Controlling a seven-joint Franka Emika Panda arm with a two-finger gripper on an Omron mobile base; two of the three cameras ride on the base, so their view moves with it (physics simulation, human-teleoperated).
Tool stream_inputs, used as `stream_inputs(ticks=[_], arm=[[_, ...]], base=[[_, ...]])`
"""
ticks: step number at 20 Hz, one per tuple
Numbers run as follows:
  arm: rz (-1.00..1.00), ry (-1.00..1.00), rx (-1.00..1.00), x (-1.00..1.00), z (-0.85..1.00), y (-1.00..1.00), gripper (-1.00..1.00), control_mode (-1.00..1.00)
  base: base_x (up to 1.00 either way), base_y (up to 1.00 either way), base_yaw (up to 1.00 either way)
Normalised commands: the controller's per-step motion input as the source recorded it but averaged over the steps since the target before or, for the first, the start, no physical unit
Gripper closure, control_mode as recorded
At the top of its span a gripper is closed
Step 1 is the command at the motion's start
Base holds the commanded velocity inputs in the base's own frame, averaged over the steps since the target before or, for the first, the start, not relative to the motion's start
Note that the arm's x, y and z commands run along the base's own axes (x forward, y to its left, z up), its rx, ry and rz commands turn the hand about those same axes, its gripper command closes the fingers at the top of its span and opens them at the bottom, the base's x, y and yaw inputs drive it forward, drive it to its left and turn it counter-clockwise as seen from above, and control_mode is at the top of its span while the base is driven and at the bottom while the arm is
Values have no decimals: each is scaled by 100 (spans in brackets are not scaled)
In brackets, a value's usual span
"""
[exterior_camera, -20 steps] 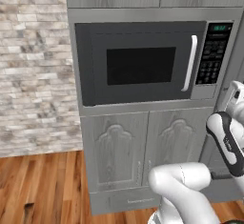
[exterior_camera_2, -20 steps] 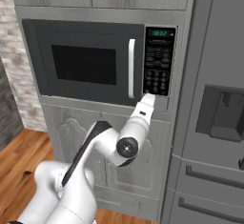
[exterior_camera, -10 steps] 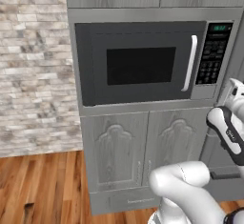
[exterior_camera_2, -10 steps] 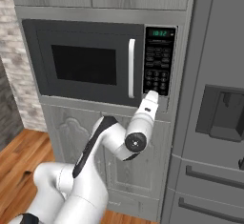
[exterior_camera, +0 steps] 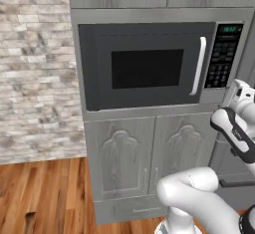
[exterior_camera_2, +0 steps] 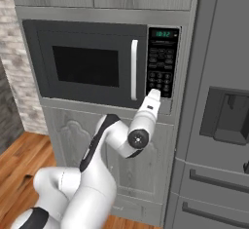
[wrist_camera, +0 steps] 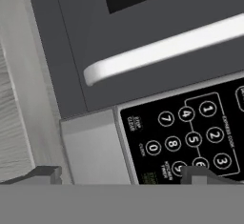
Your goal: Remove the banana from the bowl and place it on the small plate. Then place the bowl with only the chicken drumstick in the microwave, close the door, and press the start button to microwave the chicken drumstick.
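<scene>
Microwave [exterior_camera: 149,63] built into grey cabinets, door [exterior_camera_2: 92,65] shut, dark window at centre, white bar handle [exterior_camera: 198,66] upright at the door's 3 o'clock edge. Keypad panel [exterior_camera_2: 162,62] at 3 o'clock of the handle, green display [exterior_camera_2: 163,34] at its 12 o'clock end. Claw [wrist_camera: 121,174] spread wide, holding nothing, pressed up close to the lower end of the keypad. In the hand view, one fingertip [wrist_camera: 45,173] over the steel trim at 8 o'clock, the other over the number keys at 5 o'clock; contact with the keys not clear. Arm [exterior_camera_2: 138,128] raised toward the panel's 6 o'clock corner. Fridge [exterior_camera_2: 219,125] at 3 o'clock of the microwave.
</scene>
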Motion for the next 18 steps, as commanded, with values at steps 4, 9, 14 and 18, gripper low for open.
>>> stream_inputs(ticks=[4, 9, 14, 18], arm=[[0, 0, 0, 2, 0, -33, -100, -100], [0, 0, 0, 15, 0, -9, -100, -100], [0, 0, 0, 23, -3, 0, -100, -100], [0, 0, 0, 17, -13, -3, -100, -100]], base=[[0, 0, 0], [0, 0, 0], [0, 0, 0], [0, 0, 0]])
